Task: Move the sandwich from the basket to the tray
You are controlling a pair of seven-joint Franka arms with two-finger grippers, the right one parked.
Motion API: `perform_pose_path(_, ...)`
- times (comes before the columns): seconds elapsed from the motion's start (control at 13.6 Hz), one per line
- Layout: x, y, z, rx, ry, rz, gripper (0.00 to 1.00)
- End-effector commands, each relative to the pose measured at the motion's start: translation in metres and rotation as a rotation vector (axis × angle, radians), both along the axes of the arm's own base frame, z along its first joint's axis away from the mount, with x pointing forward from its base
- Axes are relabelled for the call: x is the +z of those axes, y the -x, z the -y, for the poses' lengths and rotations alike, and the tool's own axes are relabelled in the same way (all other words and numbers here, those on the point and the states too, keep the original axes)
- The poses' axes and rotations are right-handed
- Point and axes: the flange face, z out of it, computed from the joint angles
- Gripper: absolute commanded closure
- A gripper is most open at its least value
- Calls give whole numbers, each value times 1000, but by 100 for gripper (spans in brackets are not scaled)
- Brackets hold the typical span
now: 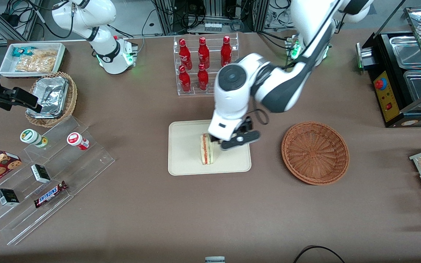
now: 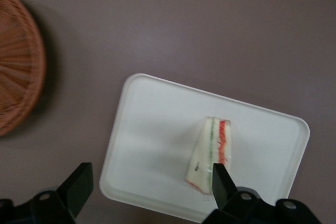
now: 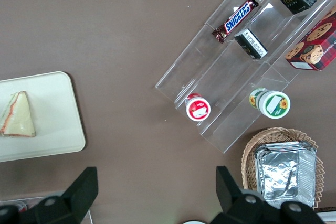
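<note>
The sandwich [image 1: 207,149], a pale wedge with red and green filling layers, rests on the cream tray [image 1: 185,146] near its middle. My gripper [image 1: 231,140] hovers well above the tray, beside the sandwich on the side toward the basket. It is open and holds nothing. In the left wrist view one black fingertip [image 2: 219,178] overlaps the sandwich's lower right part, with bare tray [image 2: 157,119] between the two fingers of the gripper [image 2: 151,174]. The reddish-brown wicker basket [image 1: 315,152] stands empty beside the tray, toward the working arm's end. The right wrist view also shows the sandwich [image 3: 18,115] on the tray [image 3: 52,108].
A clear rack of red bottles [image 1: 203,64] stands farther from the front camera than the tray. Toward the parked arm's end are a stepped acrylic stand with snacks [image 1: 46,175], a lighter basket with a foil container [image 1: 51,96] and a white bin [image 1: 33,58]. A black food warmer [image 1: 404,76] stands at the working arm's end.
</note>
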Motion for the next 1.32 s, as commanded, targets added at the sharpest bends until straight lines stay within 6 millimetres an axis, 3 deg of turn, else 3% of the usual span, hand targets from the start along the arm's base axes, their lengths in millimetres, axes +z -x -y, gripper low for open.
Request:
perform_pose_path(0.0, 43, -10, -70, 63, -32, -31, 0)
perform_pose_path(0.29, 102, -7, -176, -2, -19, -90, 0)
perform_pose_path(0.51, 128, 9, -249, -74, -24, -173, 0)
perform_pose_path(0.81, 135, 38, -301, -171, -38, -197, 0)
perform_pose_path(1.17, 148, 42, -366, -231, 9, -222, 0)
perform_pose_path(1.25, 152, 42, -366, -255, 19, -223, 0)
